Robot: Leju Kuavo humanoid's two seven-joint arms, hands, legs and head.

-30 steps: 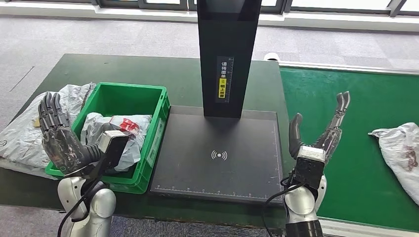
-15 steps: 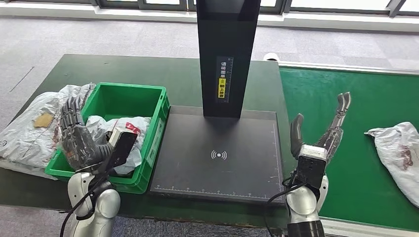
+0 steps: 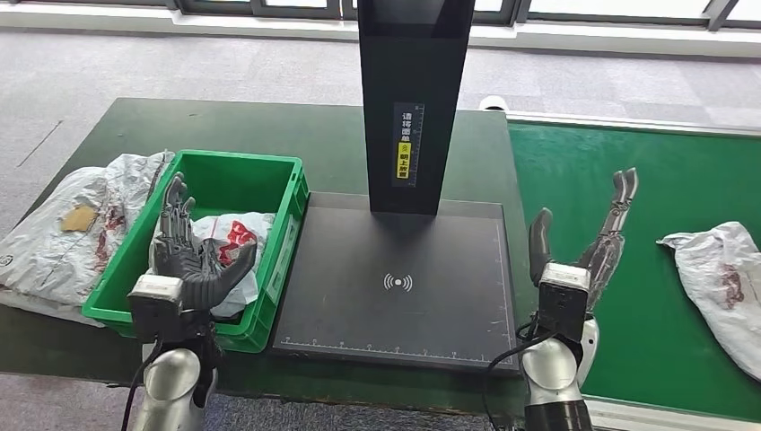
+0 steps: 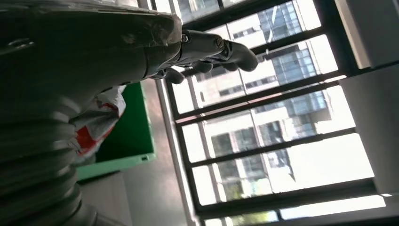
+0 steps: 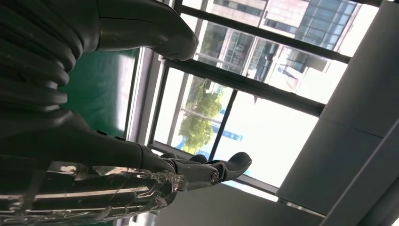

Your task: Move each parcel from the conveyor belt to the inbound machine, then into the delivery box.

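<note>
A white parcel [image 3: 722, 283] with dark red marks lies on the green conveyor belt [image 3: 628, 144] at the far right. Another white parcel with red print [image 3: 231, 239] lies inside the green delivery box [image 3: 229, 175]; the left wrist view shows this parcel [image 4: 96, 123] too. My left hand [image 3: 193, 256] is raised above the box's near part, fingers spread and empty. At the belt's near left edge my right hand [image 3: 588, 242] stands upright, fingers apart, holding nothing. Between the two hands sits the black inbound machine [image 3: 395, 283] with a bare scan plate.
A large grey-white bag [image 3: 67, 233] lies on the dark table left of the box. The machine's black column [image 3: 415, 99] rises behind the plate. Grey floor and windows lie beyond the table.
My left hand has swung from left of the box to above its near part, turning to face forward. The parcel on the belt has drifted a little leftward. My right hand has stayed put.
</note>
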